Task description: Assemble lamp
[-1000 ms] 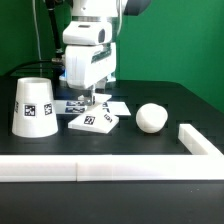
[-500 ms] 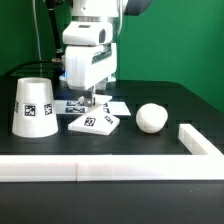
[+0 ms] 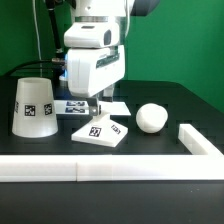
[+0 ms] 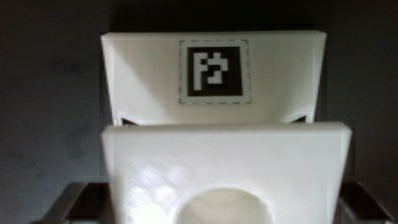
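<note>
The low white lamp base point(image 3: 101, 131) with a square tag sits at the middle of the table under my gripper point(image 3: 99, 108). In the wrist view the base point(image 4: 214, 150) fills the picture, with its tag and its round socket showing. A dark finger stands at each side of it, so my gripper point(image 4: 222, 205) is shut on the base. Whether the base touches the table I cannot tell. The tapered shade point(image 3: 33, 106) stands at the exterior view's left. The ball-shaped bulb point(image 3: 151, 117) lies at the right of the base, apart from it.
The marker board point(image 3: 68, 104) lies behind the base, partly hidden by the gripper. A long white rail point(image 3: 110, 171) runs along the front edge. A second rail point(image 3: 200, 140) lies at the exterior view's right. A green wall stands behind.
The gripper and the base have moved together toward the front and a little to the exterior view's right. The shade and bulb have not moved.
</note>
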Controlling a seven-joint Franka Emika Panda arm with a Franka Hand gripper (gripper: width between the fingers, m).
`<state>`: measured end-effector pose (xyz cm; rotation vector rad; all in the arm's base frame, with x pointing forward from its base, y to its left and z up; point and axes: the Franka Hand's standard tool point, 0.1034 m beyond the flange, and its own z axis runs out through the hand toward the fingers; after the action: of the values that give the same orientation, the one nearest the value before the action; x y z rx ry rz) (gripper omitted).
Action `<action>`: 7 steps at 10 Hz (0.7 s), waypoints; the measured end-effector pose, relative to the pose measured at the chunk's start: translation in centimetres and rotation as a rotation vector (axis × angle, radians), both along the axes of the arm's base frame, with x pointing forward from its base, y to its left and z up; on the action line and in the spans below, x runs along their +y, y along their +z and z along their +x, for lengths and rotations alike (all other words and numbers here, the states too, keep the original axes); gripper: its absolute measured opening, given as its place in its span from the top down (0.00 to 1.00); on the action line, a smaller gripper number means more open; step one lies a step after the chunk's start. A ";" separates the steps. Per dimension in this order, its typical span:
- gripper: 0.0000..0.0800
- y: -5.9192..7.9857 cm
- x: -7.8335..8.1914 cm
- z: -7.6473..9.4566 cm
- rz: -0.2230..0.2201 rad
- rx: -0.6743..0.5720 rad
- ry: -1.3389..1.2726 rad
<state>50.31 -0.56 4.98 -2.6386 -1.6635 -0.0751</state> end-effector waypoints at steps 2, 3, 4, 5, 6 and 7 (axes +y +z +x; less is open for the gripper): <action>0.33 0.0 0.0 -0.1 0.004 0.004 -0.139; 0.33 0.0 0.0 -0.1 0.006 0.006 -0.199; 0.33 0.0 0.0 -0.1 0.007 0.006 -0.230; 0.33 0.0 0.2 0.0 0.013 0.006 -0.327; 0.33 0.0 0.9 0.4 0.021 -0.006 -0.431; 0.33 0.0 1.4 1.1 0.026 -0.009 -0.472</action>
<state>51.41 0.84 4.96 -2.9485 -0.9971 -0.1141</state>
